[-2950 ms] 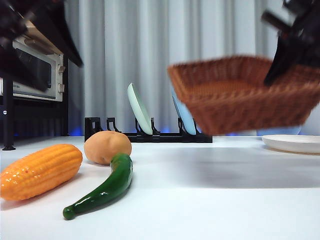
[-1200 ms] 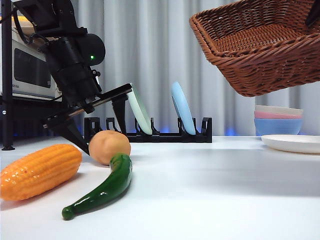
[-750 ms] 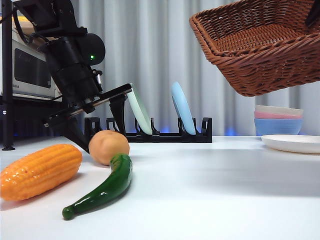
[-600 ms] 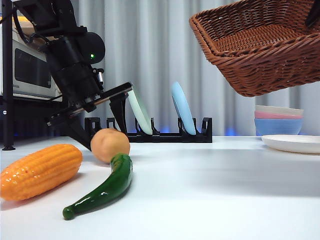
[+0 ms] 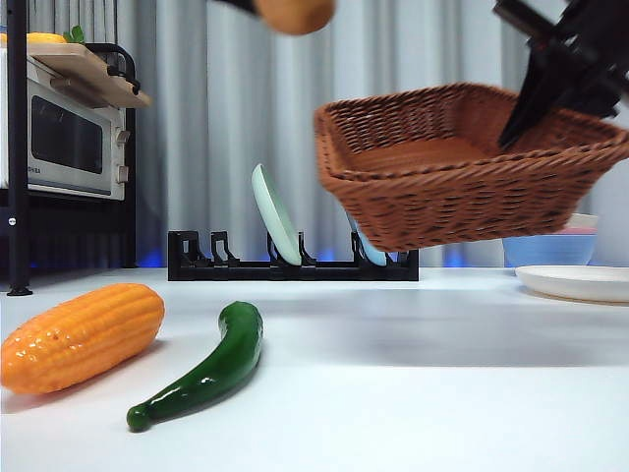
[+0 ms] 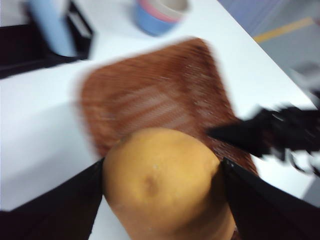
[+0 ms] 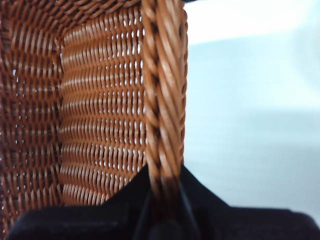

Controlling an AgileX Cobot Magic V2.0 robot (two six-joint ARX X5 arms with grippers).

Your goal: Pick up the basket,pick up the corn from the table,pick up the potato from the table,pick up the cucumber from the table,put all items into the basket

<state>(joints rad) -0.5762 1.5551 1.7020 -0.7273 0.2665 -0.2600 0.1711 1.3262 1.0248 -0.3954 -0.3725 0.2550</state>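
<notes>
Two items aloft: potato [image 6: 162, 182] is clamped by left gripper [image 6: 161, 200] fingers; basket [image 5: 462, 162] rim is pinched by right gripper [image 7: 162, 200]. Corn [image 5: 81, 336], cucumber [image 5: 201, 369] remain on tabletop [image 5: 442, 393].

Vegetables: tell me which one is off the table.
The potato, held between the left gripper fingers above the basket; corn and cucumber lie on the table.
</notes>
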